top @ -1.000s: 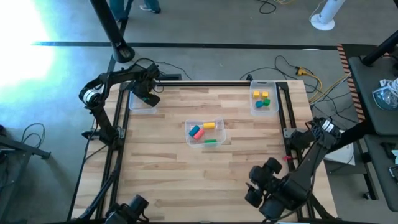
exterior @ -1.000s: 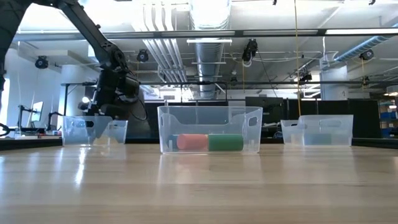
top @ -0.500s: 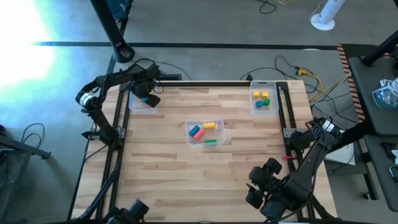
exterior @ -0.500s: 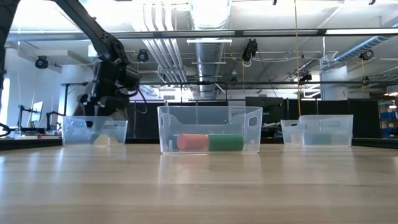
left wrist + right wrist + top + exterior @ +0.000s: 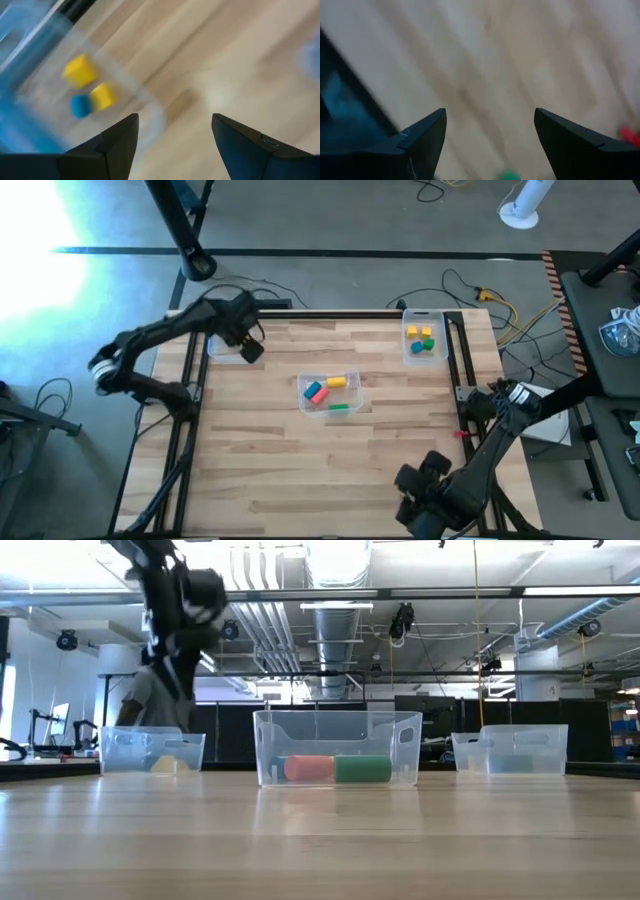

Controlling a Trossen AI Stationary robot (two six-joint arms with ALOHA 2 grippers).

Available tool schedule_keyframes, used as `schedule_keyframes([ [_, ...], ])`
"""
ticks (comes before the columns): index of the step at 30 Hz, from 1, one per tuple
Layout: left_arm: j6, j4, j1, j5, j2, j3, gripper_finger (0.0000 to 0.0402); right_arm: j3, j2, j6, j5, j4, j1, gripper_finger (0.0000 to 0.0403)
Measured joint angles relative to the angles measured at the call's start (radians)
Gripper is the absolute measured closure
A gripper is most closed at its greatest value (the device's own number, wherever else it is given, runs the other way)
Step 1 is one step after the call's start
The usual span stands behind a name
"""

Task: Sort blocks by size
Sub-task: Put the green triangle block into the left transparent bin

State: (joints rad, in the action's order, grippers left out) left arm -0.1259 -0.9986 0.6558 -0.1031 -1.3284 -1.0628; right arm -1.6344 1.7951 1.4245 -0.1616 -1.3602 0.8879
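Wooden table (image 5: 280, 450), middle bin (image 5: 330, 393) with long blocks (image 5: 336, 382), upper-right bin (image 5: 424, 340) with small blocks (image 5: 425, 333), upper-left bin (image 5: 226, 348), left gripper (image 5: 250, 350) wide and empty, right gripper (image 5: 418, 505) wide and empty at the bottom.

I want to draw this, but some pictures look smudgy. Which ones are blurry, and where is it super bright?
Left wrist view: streaky blur, two yellow blocks and a blue block smeared. Right wrist view: blurred wood too. Low view: left arm smudged, middle bin sharp. High view: sharp, with white glare on the floor at upper left.
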Motion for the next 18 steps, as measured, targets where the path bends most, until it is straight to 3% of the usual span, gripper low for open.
schedule_keyframes([
  [2,-0.03,0.055,-0.108,-0.002,0.057,0.028,0.0164,0.0,0.021,-0.045,0.089,0.001,0.008,0.0117],
  [5,-0.079,0.163,-0.301,-0.014,0.135,0.074,0.0164,0.001,0.055,-0.109,0.102,-0.004,0.026,0.0126],
  [9,-0.135,0.325,-0.58,-0.107,0.195,0.159,0.0166,0.003,0.128,-0.172,0.19,-0.012,0.064,0.0128],
  [13,-0.136,0.53,-0.859,-0.171,0.209,0.259,0.0168,0.009,0.186,-0.137,0.325,-0.115,0.099,0.013],
  [18,-0.145,0.877,-1.153,-0.201,0.156,0.4,0.0168,0.04,0.216,-0.08,0.505,-0.064,0.101,0.0128],
])
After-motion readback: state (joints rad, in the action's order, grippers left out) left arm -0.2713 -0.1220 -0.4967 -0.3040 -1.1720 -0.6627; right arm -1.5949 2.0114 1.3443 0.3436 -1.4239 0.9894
